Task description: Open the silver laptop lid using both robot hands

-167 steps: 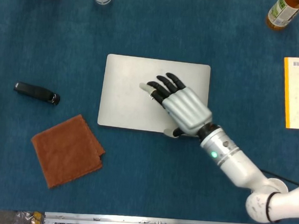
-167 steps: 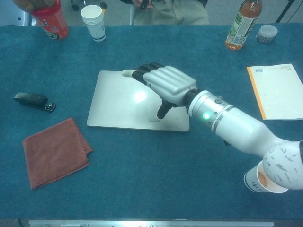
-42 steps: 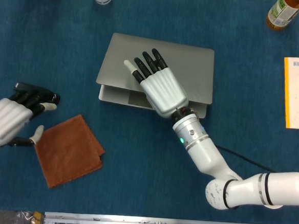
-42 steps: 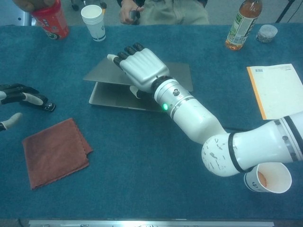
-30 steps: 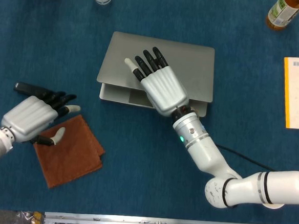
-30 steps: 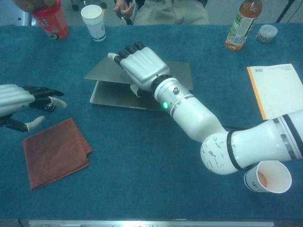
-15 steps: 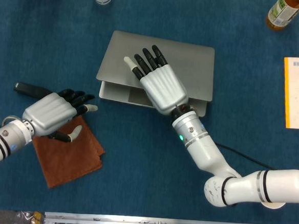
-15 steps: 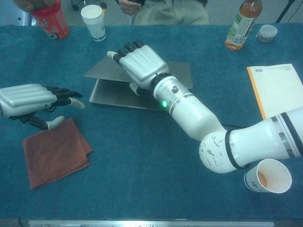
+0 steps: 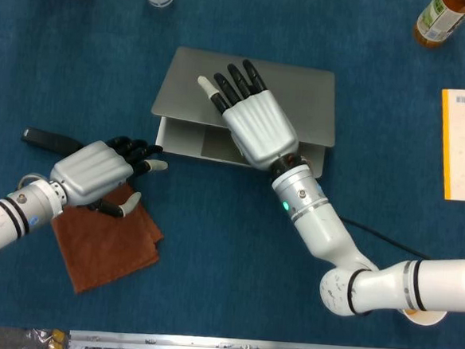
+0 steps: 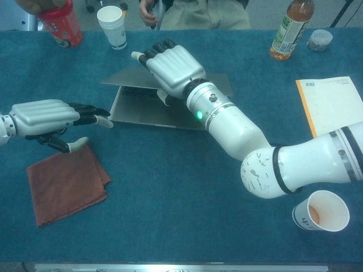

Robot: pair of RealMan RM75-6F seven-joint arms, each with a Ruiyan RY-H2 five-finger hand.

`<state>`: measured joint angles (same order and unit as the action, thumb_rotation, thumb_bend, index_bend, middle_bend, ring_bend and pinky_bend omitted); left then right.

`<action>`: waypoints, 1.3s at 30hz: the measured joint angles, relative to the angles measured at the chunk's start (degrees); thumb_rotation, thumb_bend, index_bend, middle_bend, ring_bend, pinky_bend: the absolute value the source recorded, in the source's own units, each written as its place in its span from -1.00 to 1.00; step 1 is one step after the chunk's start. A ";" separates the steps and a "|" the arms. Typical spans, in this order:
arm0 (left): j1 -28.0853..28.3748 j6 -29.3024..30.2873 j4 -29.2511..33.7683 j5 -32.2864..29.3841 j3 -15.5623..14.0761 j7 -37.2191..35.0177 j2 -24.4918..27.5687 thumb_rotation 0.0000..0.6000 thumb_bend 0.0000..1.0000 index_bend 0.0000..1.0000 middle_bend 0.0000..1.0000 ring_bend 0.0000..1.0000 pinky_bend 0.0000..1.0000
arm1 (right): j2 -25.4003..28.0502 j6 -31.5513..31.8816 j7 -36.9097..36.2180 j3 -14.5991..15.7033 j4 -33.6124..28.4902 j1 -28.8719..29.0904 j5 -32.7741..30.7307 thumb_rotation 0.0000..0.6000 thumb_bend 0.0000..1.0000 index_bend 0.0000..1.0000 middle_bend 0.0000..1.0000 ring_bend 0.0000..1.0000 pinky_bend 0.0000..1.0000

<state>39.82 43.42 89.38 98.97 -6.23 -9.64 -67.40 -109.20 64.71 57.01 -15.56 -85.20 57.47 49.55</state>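
At upper centre, the silver laptop point(image 9: 301, 107) is standing slightly ajar; the right hand point(image 9: 252, 120) is propping its lid. The left hand point(image 9: 97, 173), fingers spread, is holding nothing, so the base may be lifting or sliding.

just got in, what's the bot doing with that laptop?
The right robot hand is gripping the front edge of the silver laptop's lid and has it propped partly open, so the base shows underneath. The left robot hand, fingers spread and holding nothing, hovers over the blue table cover just left of the laptop's front corner, above the rust-brown folded cloth. It is not touching the laptop yet.
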 measured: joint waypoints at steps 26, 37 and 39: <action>5.56 4.24 -11.71 4.88 -5.22 -18.55 -8.88 -0.35 0.10 -0.81 -0.99 -1.00 -1.00 | 1.63 0.51 -0.61 -0.05 -1.93 0.71 -3.05 1.00 -0.18 -0.89 -0.74 -1.00 -0.90; 7.86 3.36 -14.90 4.10 -6.00 -20.95 -11.69 -0.35 0.10 -0.81 -0.99 -1.00 -1.00 | 1.97 1.03 -1.04 0.16 -2.34 0.94 -3.10 1.00 -0.18 -0.89 -0.74 -1.00 -0.91; 8.13 2.81 -15.24 3.66 -6.09 -20.90 -12.12 -0.34 0.11 -0.81 -0.99 -1.00 -1.00 | 2.12 1.09 -1.19 0.21 -2.45 0.92 -3.07 1.00 -0.18 -0.89 -0.74 -1.00 -0.91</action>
<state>47.95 46.23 74.14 102.63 -12.32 -30.54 -79.51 -107.08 65.80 55.82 -15.35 -87.64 58.39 46.48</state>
